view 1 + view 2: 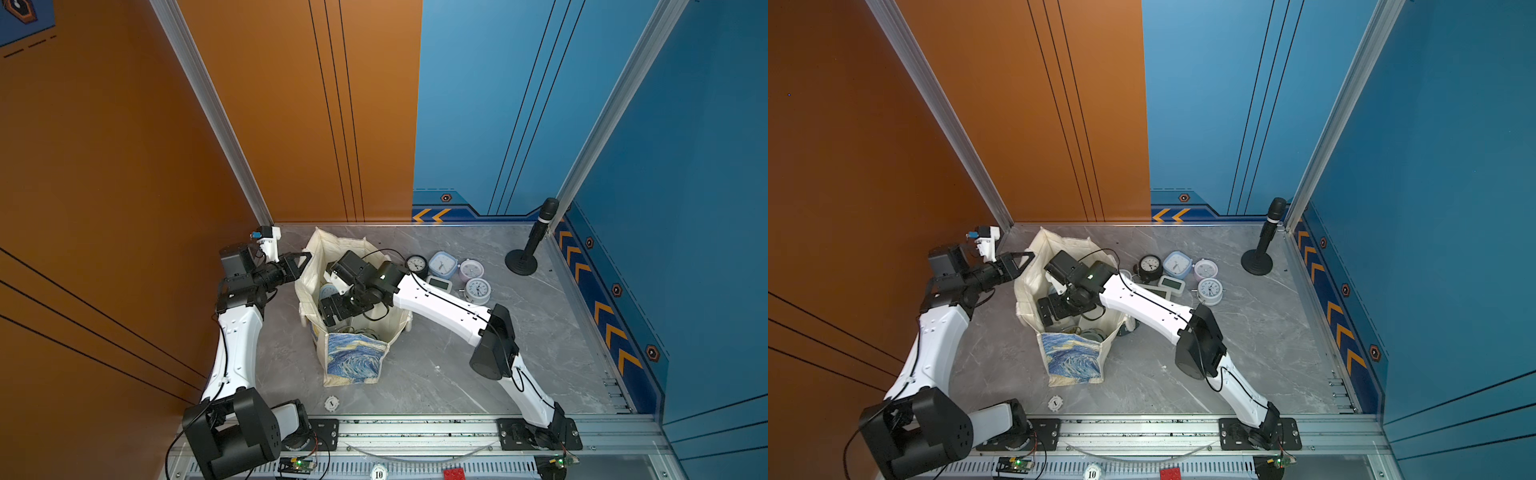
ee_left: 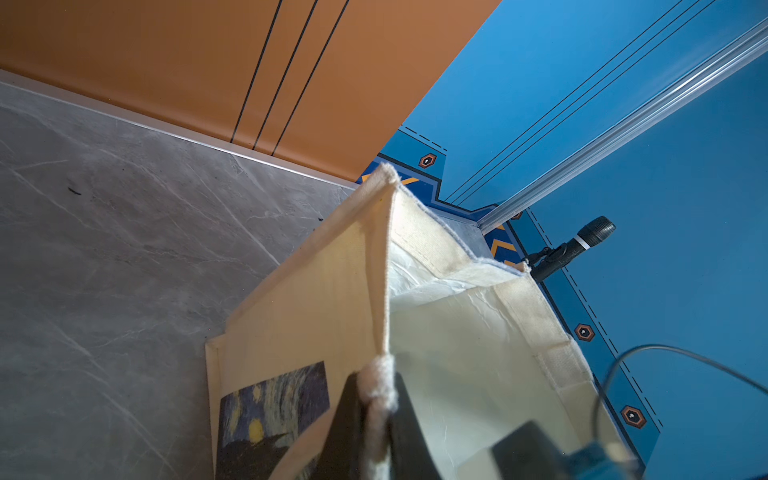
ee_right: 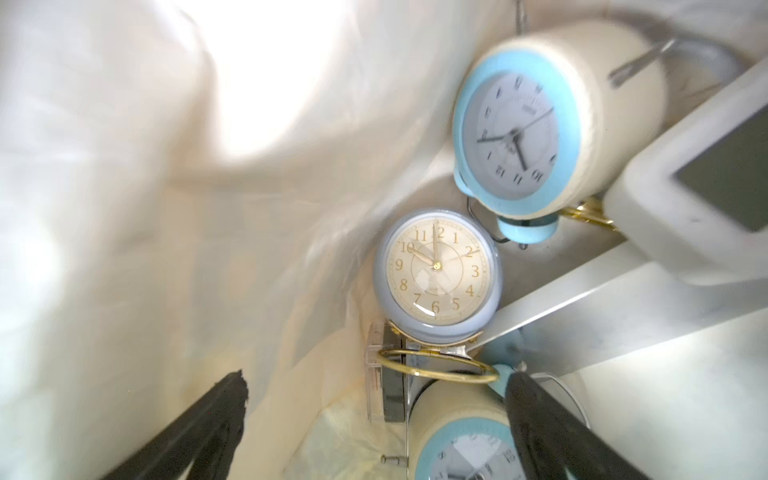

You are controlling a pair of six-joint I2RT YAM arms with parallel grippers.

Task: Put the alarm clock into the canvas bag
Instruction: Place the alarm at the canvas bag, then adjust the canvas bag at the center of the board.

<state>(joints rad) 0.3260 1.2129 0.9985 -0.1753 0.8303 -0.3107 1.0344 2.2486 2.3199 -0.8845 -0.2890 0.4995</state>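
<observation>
The cream canvas bag (image 1: 353, 357) (image 1: 1075, 357) stands open at the table's middle left, its starry print facing front. My left gripper (image 1: 299, 262) (image 2: 376, 382) is shut on the bag's left rim (image 2: 382, 291). My right gripper (image 1: 328, 311) (image 3: 374, 395) reaches down inside the bag, and its jaws stand wide open. A cream and light-blue alarm clock (image 3: 457, 440) lies between its fingers, close to one finger (image 3: 540, 415). Deeper in the bag are a blue-grey clock with a cream face (image 3: 436, 274), another cream and blue clock (image 3: 540, 124) and a white digital clock (image 3: 685, 187).
Right of the bag, several clocks lie on the grey table: black (image 1: 416, 264), blue square (image 1: 443, 264), pink (image 1: 471, 269), pale round (image 1: 478, 289) and white digital (image 1: 437, 283). A microphone on a stand (image 1: 536, 241) occupies the back right corner. A small white disc (image 1: 331, 403) lies at the front.
</observation>
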